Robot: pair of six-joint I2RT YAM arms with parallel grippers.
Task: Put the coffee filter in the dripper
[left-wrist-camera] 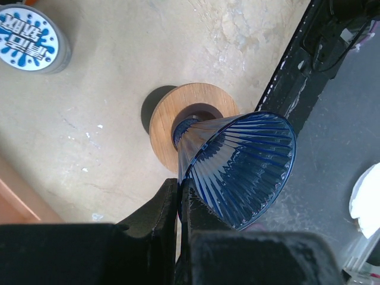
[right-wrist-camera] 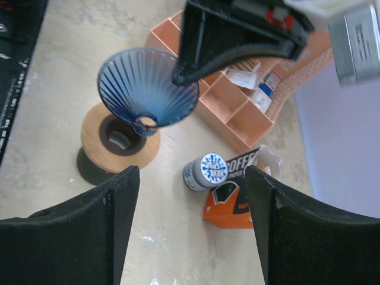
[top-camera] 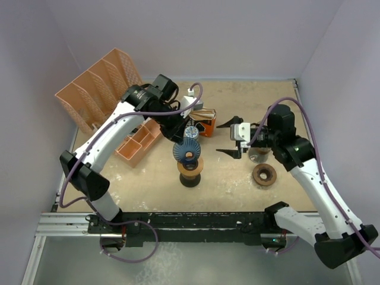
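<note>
A blue ribbed glass dripper cone [top-camera: 185, 150] is tilted, its narrow end over the hole of a round wooden stand [top-camera: 190, 169]. My left gripper [top-camera: 181, 141] is shut on the cone's rim; in the left wrist view the fingers [left-wrist-camera: 180, 185] pinch the rim of the dripper [left-wrist-camera: 237, 169] above the stand [left-wrist-camera: 190, 122]. The orange coffee filter box [top-camera: 205, 123] lies behind it, with white filters [right-wrist-camera: 270, 160] showing at its open end. My right gripper [top-camera: 228, 138] is open and empty, right of the dripper [right-wrist-camera: 145, 89]; its jaws [right-wrist-camera: 193, 225] frame the box [right-wrist-camera: 237, 199].
A can with a blue-splash lid [top-camera: 191, 132] stands by the box. A peach compartment tray [top-camera: 138, 142] and file rack [top-camera: 95, 89] are at the left. A wooden ring [top-camera: 264, 175] lies at the right, near a small round object [top-camera: 256, 155] partly under my right arm.
</note>
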